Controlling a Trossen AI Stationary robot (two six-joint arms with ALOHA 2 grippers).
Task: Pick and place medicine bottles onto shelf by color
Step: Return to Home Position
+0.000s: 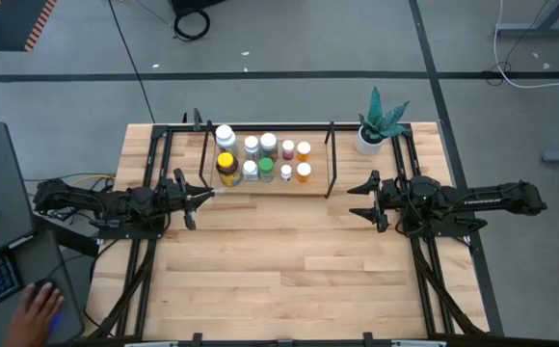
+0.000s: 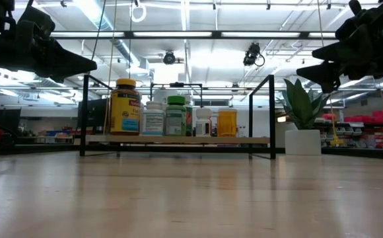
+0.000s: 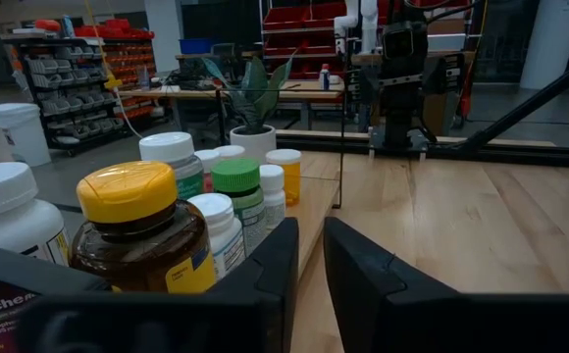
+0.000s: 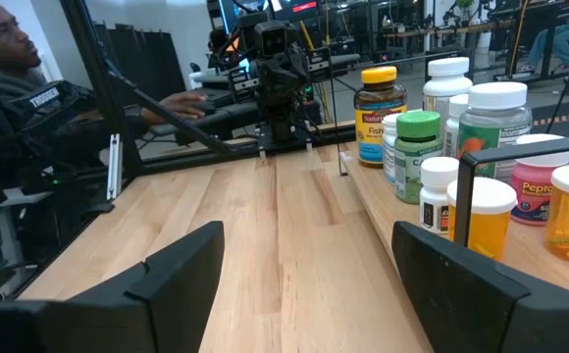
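The shelf (image 1: 272,183) is a low light-wood board in a thin black frame, standing at the table's far middle. Several medicine bottles stand upright on it. The amber bottle with a yellow cap (image 1: 226,169) (image 3: 142,235) is at the shelf's left end, beside white-capped, green-capped (image 2: 175,116) and orange ones (image 4: 486,221). My left gripper (image 1: 209,196) (image 3: 311,230) hovers slightly open just off the shelf's left near corner, holding nothing. My right gripper (image 1: 352,200) (image 4: 309,235) hovers open off the shelf's right end, also holding nothing.
A white pot with a green plant (image 1: 369,138) stands right of the shelf at the far edge. A wide stretch of bare wooden tabletop (image 1: 289,270) lies in front of the shelf. A person's hand (image 1: 39,306) rests by a keyboard beyond the table's left near corner.
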